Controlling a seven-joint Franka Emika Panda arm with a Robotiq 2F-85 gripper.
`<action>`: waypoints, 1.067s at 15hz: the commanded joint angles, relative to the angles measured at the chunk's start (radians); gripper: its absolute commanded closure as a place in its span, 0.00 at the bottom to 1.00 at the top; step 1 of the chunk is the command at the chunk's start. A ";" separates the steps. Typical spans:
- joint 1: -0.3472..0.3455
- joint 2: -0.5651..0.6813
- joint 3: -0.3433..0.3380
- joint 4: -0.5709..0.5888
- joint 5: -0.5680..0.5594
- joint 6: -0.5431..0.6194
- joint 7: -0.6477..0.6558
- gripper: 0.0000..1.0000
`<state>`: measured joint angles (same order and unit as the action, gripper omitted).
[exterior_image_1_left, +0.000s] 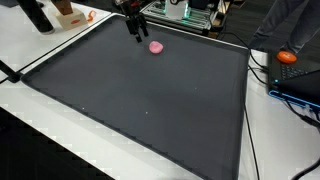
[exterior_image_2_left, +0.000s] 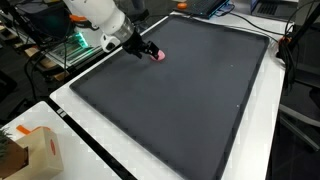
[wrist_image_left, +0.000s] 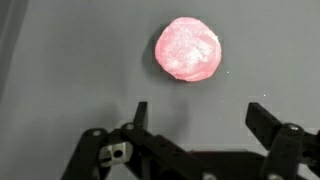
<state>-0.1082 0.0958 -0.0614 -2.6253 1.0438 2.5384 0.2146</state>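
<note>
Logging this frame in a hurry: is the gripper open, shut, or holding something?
Gripper: open, holding nothing; the pink ball lies on the dark mat just beyond its fingertips, untouched.

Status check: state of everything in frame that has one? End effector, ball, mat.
end effector: open, holding nothing, close to the ball.
pink ball: loose, resting on the mat, ahead of the fingers and not between them.
black mat: laid flat on the white table.
</note>
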 joint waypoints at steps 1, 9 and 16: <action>0.015 -0.037 -0.007 -0.036 0.027 0.018 0.010 0.00; 0.061 -0.083 0.014 -0.042 -0.160 0.064 0.032 0.00; 0.095 -0.174 0.050 -0.014 -0.548 -0.061 0.051 0.00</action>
<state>-0.0276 -0.0098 -0.0266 -2.6291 0.6361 2.5414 0.2347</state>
